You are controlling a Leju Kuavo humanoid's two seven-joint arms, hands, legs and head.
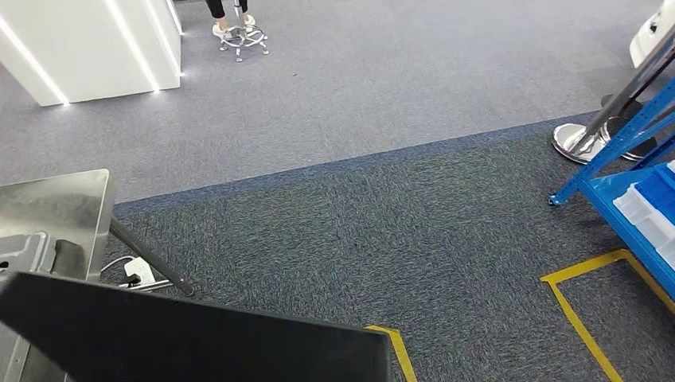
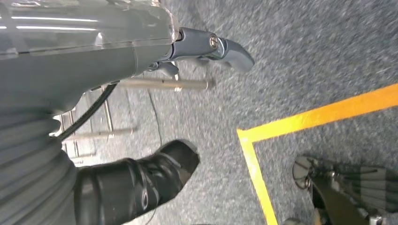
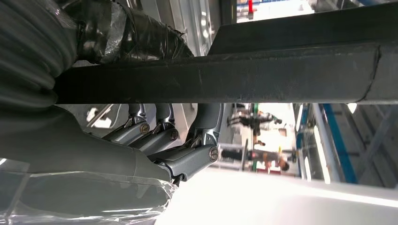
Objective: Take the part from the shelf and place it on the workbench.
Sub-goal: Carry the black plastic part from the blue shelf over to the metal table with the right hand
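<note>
A flat black part [image 1: 199,342] crosses the bottom of the head view, just in front of me. In the right wrist view my right hand [image 3: 155,140] grips this part [image 3: 263,75], with the dark taped thumb on one face and the fingers [image 3: 206,136] curled against the other. The steel workbench [image 1: 64,207] stands at my left, its corner close to the part. The blue shelf [image 1: 629,183] is at the right edge. My left hand [image 2: 94,56] hangs over the carpet, fingers apart and holding nothing.
Yellow tape [image 1: 585,318] marks squares on the grey carpet. A power strip [image 1: 137,272] lies under the workbench beside its slanted leg [image 1: 151,259]. White and blue bins [image 1: 649,211] sit on the shelf. A chrome post base [image 1: 581,139] stands beside it. Far off are a white counter [image 1: 95,48] and a person on a stool [image 1: 239,24].
</note>
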